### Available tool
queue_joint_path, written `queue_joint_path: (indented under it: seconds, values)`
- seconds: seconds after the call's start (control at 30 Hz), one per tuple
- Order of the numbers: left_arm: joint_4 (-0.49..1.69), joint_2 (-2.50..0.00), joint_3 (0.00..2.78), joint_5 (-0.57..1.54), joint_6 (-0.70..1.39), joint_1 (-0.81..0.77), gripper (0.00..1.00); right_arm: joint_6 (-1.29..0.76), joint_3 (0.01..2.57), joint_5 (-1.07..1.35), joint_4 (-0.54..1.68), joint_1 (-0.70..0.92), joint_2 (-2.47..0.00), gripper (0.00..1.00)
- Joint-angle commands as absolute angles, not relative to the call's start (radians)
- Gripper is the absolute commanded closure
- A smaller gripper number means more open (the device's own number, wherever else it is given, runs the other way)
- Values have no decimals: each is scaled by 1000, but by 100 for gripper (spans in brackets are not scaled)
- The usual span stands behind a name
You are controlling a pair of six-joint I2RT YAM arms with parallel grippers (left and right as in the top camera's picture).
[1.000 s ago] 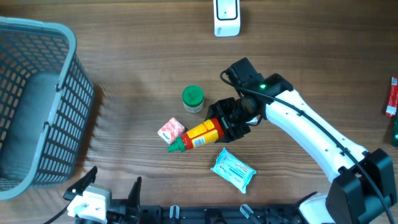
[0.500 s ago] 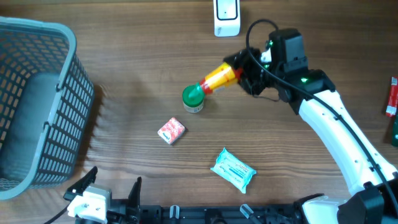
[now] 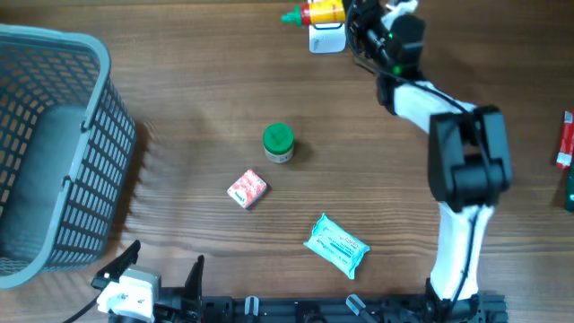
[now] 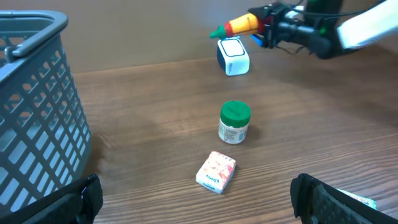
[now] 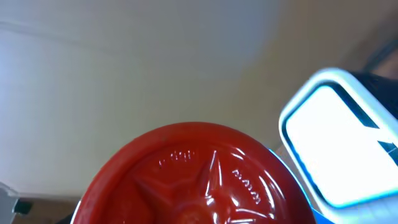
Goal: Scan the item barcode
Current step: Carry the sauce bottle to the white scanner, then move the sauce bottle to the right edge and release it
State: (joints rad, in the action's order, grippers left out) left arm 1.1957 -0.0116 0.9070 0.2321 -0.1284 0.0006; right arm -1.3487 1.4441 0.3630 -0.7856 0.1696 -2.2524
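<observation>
The item is a yellow sauce bottle with a red base and a green cap. My right gripper is shut on it at the table's far edge, and it lies level in the air with the cap pointing left. It hangs just above the white barcode scanner. The left wrist view shows the bottle over the scanner. In the right wrist view the bottle's red base fills the lower frame, beside the scanner's lit face. My left gripper stands open and holds nothing at the near edge.
A grey basket takes up the left side. A green-capped jar, a small red-and-white box and a teal pouch lie mid-table. A red item sits at the right edge.
My right arm has lifted the bottle from the middle of the table and carried it to the far edge, above the scanner. The left arm has not moved.
</observation>
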Motion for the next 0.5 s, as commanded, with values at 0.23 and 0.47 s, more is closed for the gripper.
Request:
queue_joint_path:
  seconds: [0.23,0.47]
  values:
    - [1191,-5,907,231,-123,-5,0,-1198,1913,455,-677,140,-2528,46]
    - [1191,-5,907,231,-123,-5,0,-840,1982,676,-141,-56,-2247,53]
